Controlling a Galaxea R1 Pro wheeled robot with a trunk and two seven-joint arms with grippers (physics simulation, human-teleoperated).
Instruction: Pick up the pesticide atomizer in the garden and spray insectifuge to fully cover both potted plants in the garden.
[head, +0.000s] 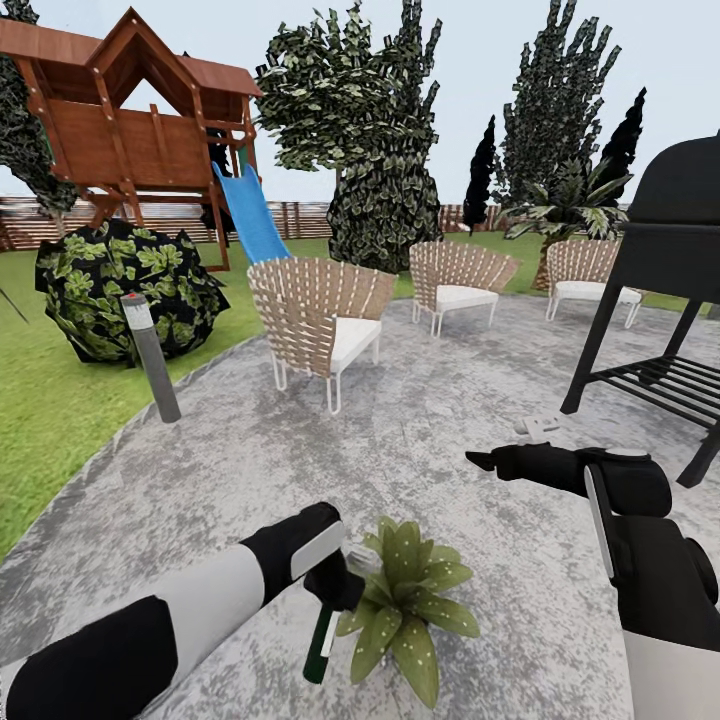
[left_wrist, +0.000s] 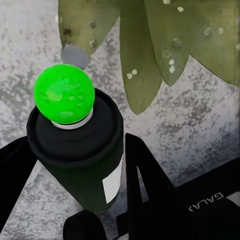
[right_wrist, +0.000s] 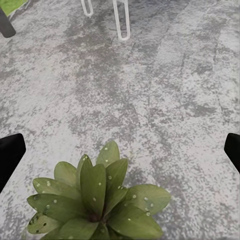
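Note:
My left gripper (head: 335, 590) is shut on the pesticide atomizer (head: 323, 635), a dark green bottle with a white label that hangs tilted beside a potted plant (head: 405, 605). In the left wrist view the atomizer (left_wrist: 75, 145) sits between my black fingers (left_wrist: 142, 175), its bright green spray head pointing at the plant's leaves (left_wrist: 150, 50), which carry small white specks. My right gripper (head: 482, 461) hovers open above and to the right of the plant. In the right wrist view it (right_wrist: 120, 152) is spread wide with nothing in it, and the speckled plant (right_wrist: 95, 202) lies below on the grey paving of the garden.
Three wicker chairs (head: 322, 325) stand behind on the paving. A black grill (head: 665, 290) is close on the right. A grey bollard light (head: 152, 355) marks the lawn edge on the left, with a dark bush (head: 120, 290) and a wooden playset with a blue slide (head: 250, 215) beyond.

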